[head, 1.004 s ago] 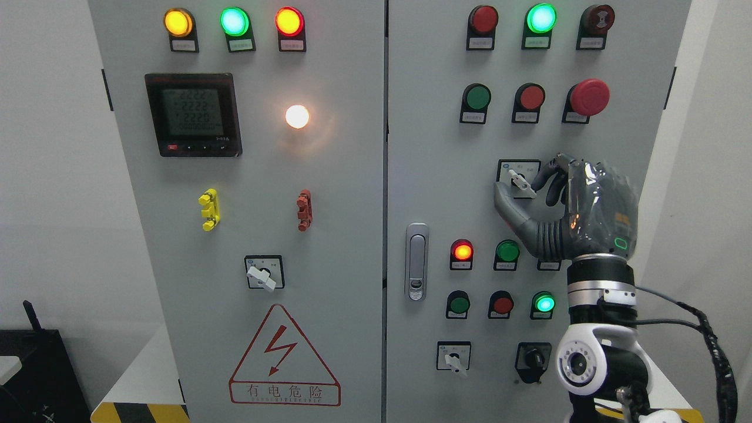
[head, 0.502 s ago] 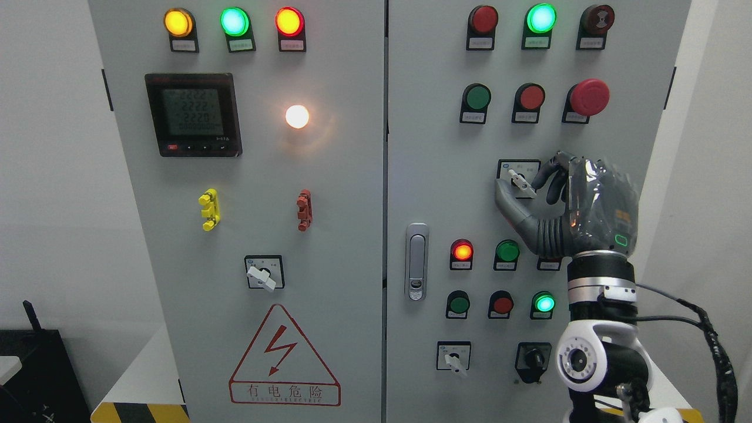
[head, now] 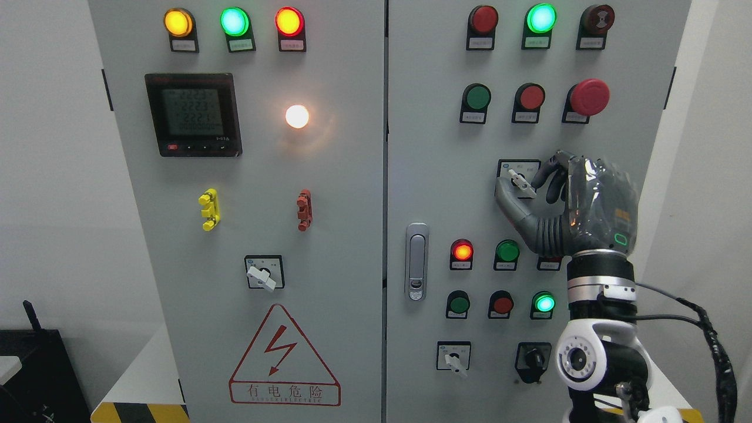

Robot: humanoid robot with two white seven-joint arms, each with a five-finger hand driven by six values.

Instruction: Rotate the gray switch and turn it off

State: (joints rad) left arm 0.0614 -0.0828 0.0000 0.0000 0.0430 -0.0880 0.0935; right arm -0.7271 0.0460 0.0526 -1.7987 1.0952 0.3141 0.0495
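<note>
Head camera, facing a two-door gray control cabinet. On the left door we note a top row of lit lamps, amber, green and red; below them a digital power meter with its display on, and a glowing white lamp to its right. Lower down sit a yellow clip, a red clip, a white-handled rotary selector and a red high-voltage warning triangle. Between the doors, on the right door's edge, we see the metal door latch. On the right door we record a lit green lamp in the top row and a red mushroom emergency stop in the second row. The gray switch is mid-height on this door, its lever pointing down-right. The right hand comes up from the lower right; its thumb lies under the lever and its fingers curl in from the right, pinching the switch. Below we see a lit red lamp and a lit green lamp.
</note>
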